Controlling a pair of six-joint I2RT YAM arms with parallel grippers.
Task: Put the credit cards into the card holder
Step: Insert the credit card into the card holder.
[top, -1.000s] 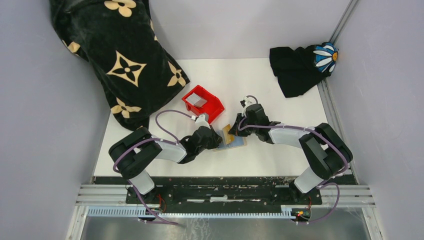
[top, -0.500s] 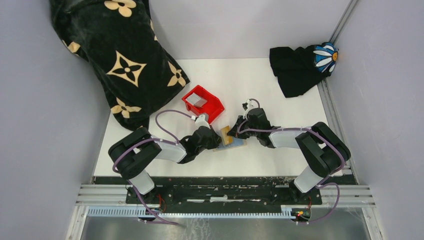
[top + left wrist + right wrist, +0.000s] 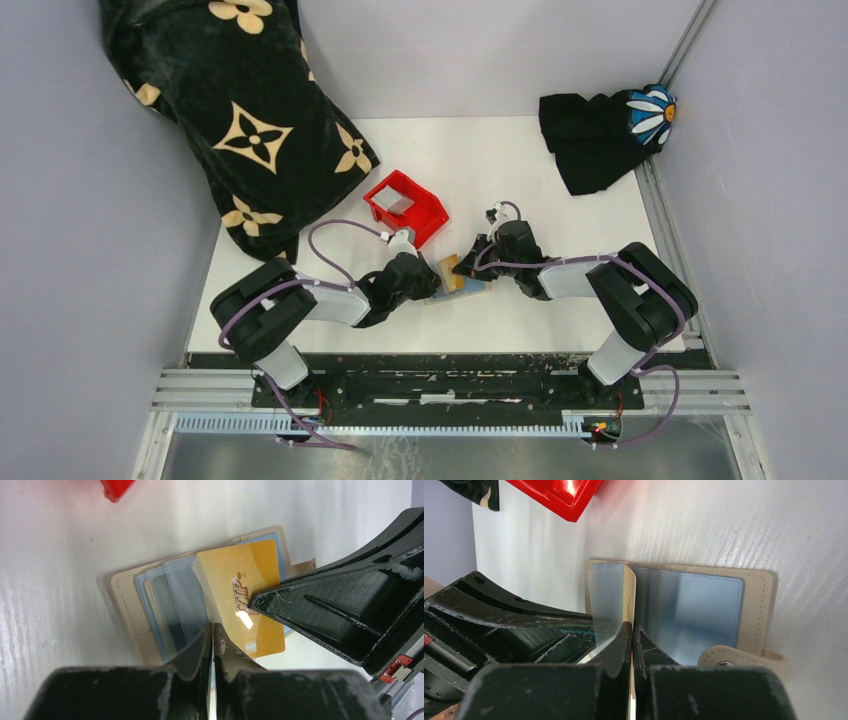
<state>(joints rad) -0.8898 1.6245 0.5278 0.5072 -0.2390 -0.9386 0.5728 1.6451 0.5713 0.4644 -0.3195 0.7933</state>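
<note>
the left gripper (image 3: 429,282) and right gripper (image 3: 468,265) are meeting at a gold card (image 3: 452,270) over the open holder (image 3: 472,288), near the red bin (image 3: 405,207).

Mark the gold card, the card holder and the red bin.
gold card (image 3: 227,572), left wrist view, its bare upper face.
card holder (image 3: 758,605), right wrist view, its stitched tan border.
red bin (image 3: 426,213), top external view, its right wall.
</note>
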